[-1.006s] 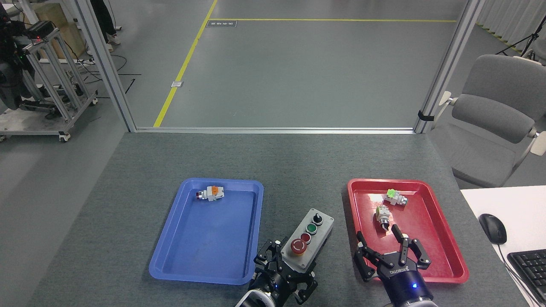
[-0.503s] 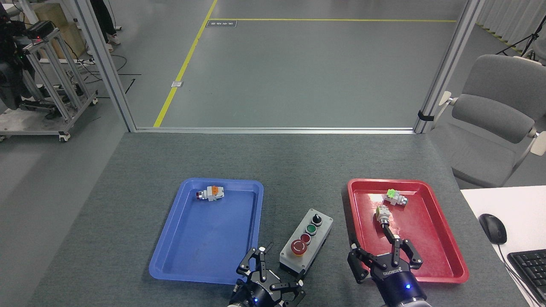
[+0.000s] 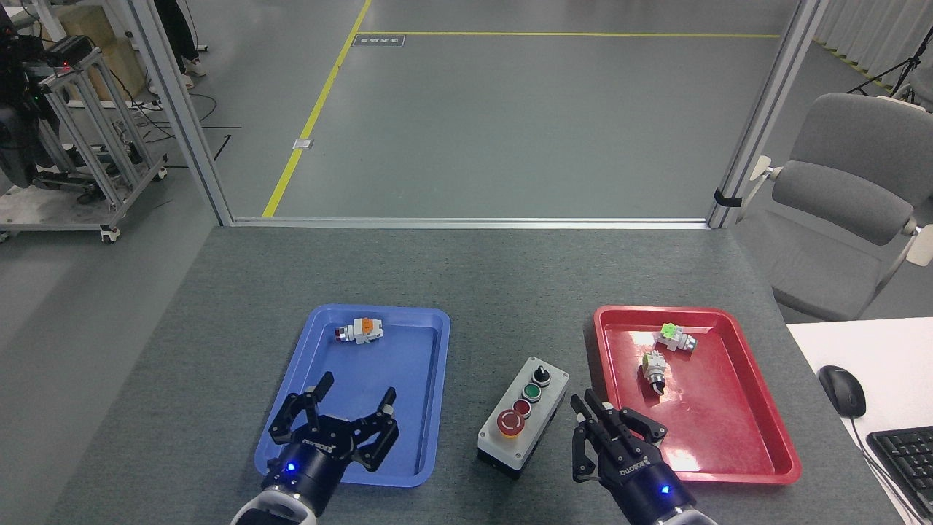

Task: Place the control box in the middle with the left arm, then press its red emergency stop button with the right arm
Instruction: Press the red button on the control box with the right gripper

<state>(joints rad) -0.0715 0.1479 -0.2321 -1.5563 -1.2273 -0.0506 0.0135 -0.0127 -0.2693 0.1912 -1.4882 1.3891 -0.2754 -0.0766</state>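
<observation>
The control box [image 3: 523, 416] sits on the table between the trays, rigid, probably stable. My left end effector [image 3: 342, 423] is spread empty; my right end effector [image 3: 609, 430] looks gathered beside it, near the red emergency stop button [image 3: 510, 421].

Table [image 3: 466, 292] top is matt grey, felt-like cloth with a speckled rough weave; blue tray [image 3: 437, 379] and red tray [image 3: 758, 408] look like smooth moulded plastic, the red one glossy with a bright glare patch near its front. Control box [image 3: 550, 390] has a matt light-grey top, plastic or painted metal unclear, over a matt black base, and the red emergency stop button [image 3: 510, 422] is shiny plastic. Left gripper [image 3: 337, 413] and right gripper [image 3: 598, 423] are matt black hard plastic or metal, chair [image 3: 845, 197] is grey woven cloth.
</observation>
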